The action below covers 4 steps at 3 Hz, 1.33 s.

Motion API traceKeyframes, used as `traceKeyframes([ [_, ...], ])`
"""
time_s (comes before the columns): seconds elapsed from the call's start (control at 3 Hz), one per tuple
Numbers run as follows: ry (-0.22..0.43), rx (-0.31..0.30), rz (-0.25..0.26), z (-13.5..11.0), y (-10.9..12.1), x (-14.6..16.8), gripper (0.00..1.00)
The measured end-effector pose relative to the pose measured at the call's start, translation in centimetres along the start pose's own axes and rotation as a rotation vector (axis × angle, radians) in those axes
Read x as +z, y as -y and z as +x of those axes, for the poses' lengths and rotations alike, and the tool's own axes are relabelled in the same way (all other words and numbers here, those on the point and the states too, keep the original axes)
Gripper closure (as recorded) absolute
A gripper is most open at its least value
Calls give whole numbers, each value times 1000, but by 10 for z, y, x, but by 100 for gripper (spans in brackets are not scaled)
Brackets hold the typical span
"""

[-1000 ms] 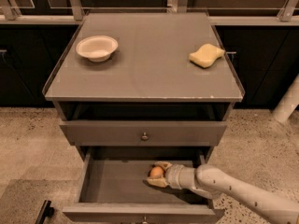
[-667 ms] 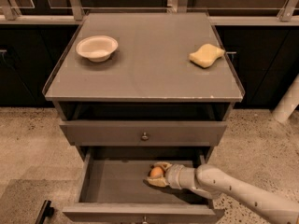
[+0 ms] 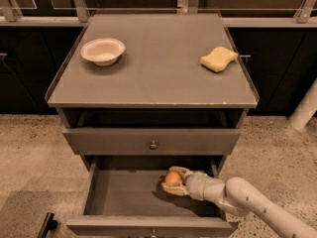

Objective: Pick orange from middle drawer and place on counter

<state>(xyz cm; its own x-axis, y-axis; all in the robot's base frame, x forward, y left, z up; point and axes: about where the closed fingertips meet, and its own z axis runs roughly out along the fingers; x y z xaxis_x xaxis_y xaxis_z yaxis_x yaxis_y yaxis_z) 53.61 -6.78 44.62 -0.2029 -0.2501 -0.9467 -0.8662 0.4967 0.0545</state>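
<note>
One step looks done. You have the white bowl (image 3: pixel 102 50) at the left of the table (image 3: pixel 158 78); in the open middle drawer (image 3: pixel 124 195), right of centre, your gripper (image 3: pixel 175 182) sits clamped around the orange (image 3: pixel 172 177). Lifting it out and setting it on the table, perhaps near the sponge (image 3: pixel 218 58), remains.

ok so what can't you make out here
Camera view only.
Right side of the orange: hidden by the gripper at it, inside the drawer.
Right of the drawer floor: covered by the arm.
Front knob: cut by the bottom edge.
Base of the arm: off the right edge.
</note>
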Motion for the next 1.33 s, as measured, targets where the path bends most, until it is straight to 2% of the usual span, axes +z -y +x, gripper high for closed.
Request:
traceKeyframes([
  [0.33, 77, -15, 37, -33, -3, -49, 100],
  [0.67, 112, -19, 52, -55, -7, -88, 100],
  [1.0, 115, -21, 50, -57, -7, -87, 100],
  [1.33, 159, -91, 46, -114, -4, -107, 100],
])
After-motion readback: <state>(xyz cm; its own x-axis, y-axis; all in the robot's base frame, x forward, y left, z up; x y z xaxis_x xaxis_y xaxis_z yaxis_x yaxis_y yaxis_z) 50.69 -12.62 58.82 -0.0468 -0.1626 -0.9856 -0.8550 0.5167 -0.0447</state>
